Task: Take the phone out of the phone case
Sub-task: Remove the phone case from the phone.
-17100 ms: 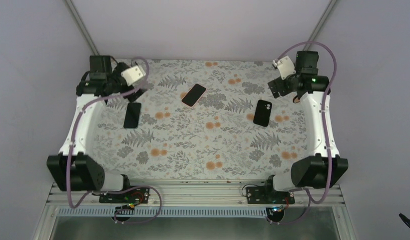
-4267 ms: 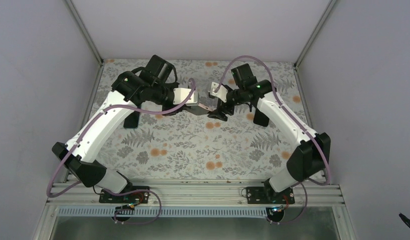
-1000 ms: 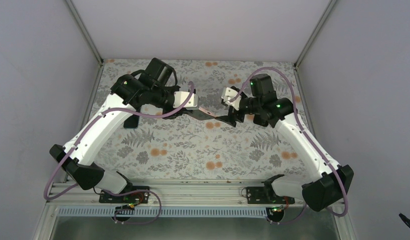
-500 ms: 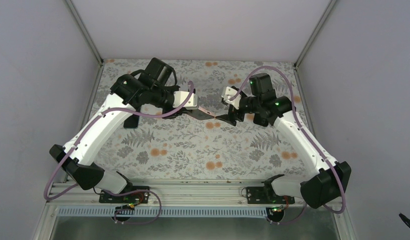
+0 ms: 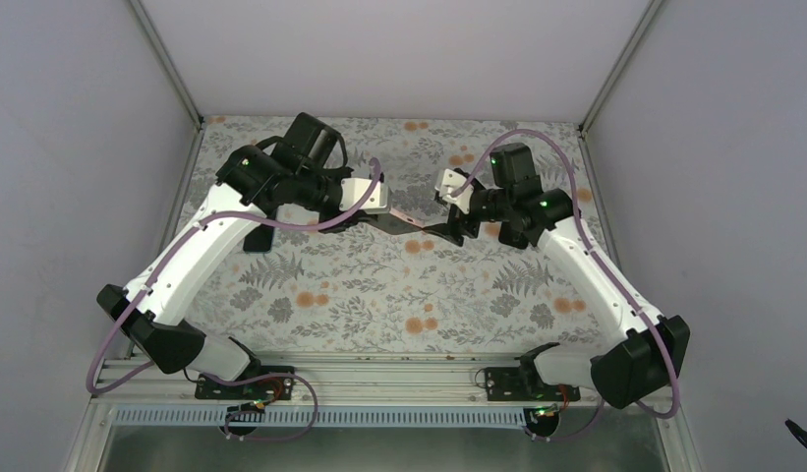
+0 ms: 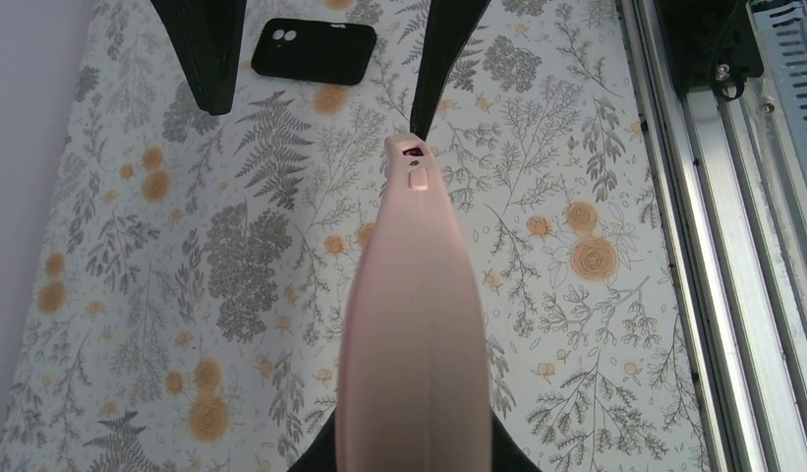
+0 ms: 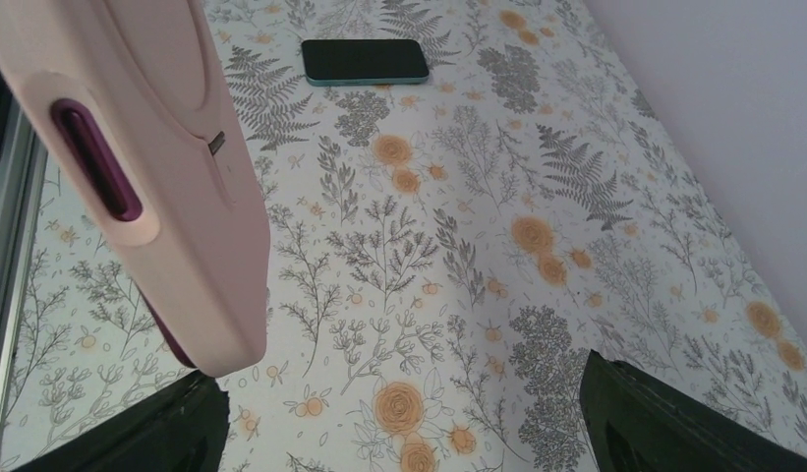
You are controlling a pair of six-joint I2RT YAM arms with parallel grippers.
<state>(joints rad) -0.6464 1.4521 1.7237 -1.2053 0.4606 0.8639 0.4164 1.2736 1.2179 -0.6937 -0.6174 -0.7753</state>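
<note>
**Pink case held in the air by the left arm only**

You have the phone case clamped at its near end in the left gripper, whose jaws are closed tight on it. It hangs clear of the floral cloth, between the two arms and towards the far side of the table.

Markings: the case shows a dark purple oblong side button, a small slot beside it, and a small square cutout near the free end. No lettering on it is legible to me.

Orientation: the long axis runs across the table, from the left gripper towards the right arm. The left wrist camera sees the case narrow edge up.

Your right gripper stands wide open and holds nothing. The free end of the case sits inside its gap, close to one finger and well apart from the other finger. I cannot tell whether it touches.

I cannot make out the phone itself.

On the cloth lie a black case and a dark handset with a teal rim.
</note>
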